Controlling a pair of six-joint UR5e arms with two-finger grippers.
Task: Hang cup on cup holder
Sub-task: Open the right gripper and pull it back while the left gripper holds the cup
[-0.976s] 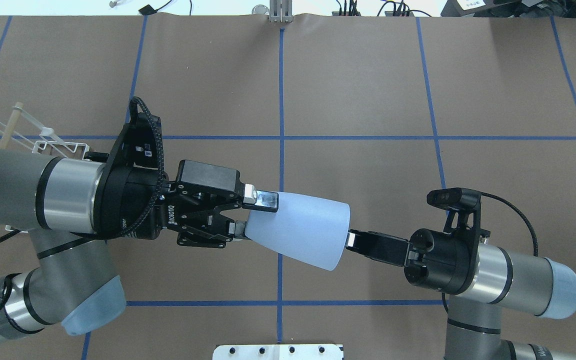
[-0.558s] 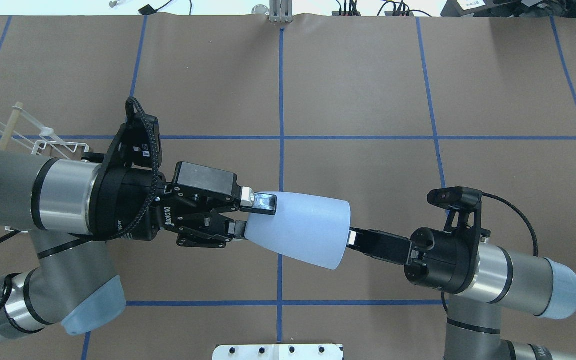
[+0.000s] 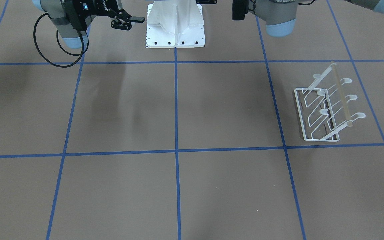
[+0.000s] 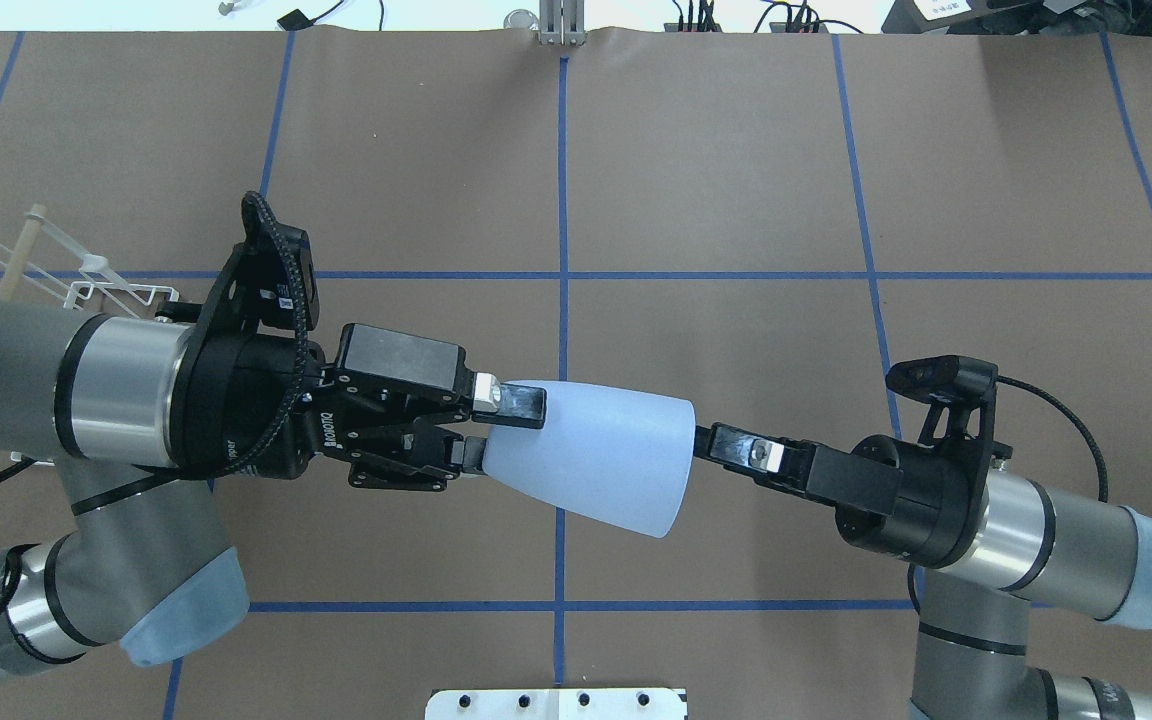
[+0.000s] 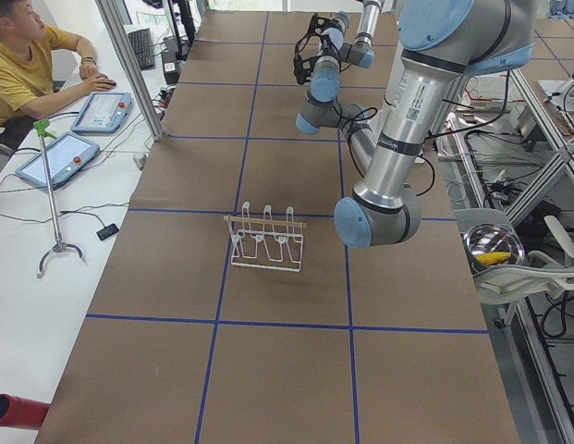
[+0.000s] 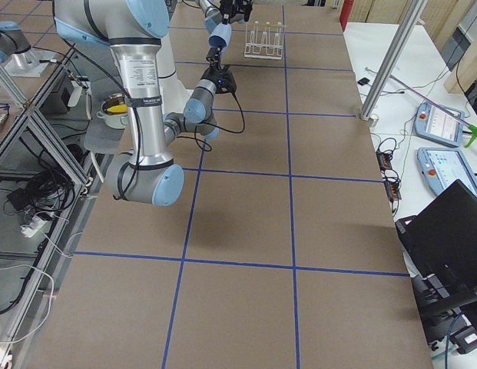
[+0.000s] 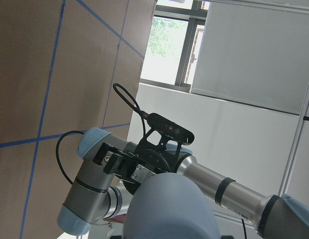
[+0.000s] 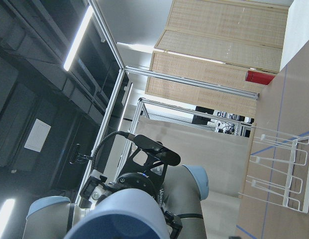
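Note:
The pale-blue cup lies on its side in the air over the table's middle. My left gripper is shut on its narrow closed end. The cup's open end faces my right gripper, which is open, empty and a short gap away from the rim. The right gripper also shows in the front-facing view. The cup fills the bottom of the left wrist view and of the right wrist view. The white wire cup holder stands on the table, partly hidden behind my left arm in the overhead view.
The white bolted pedestal base sits at the robot's edge of the table. An operator sits at a side desk with tablets, off the table. Blue tape lines grid the brown table top.
My right gripper has let go of the cup's rim and drawn back to the right. My left gripper has hardly moved, still holding the cup.

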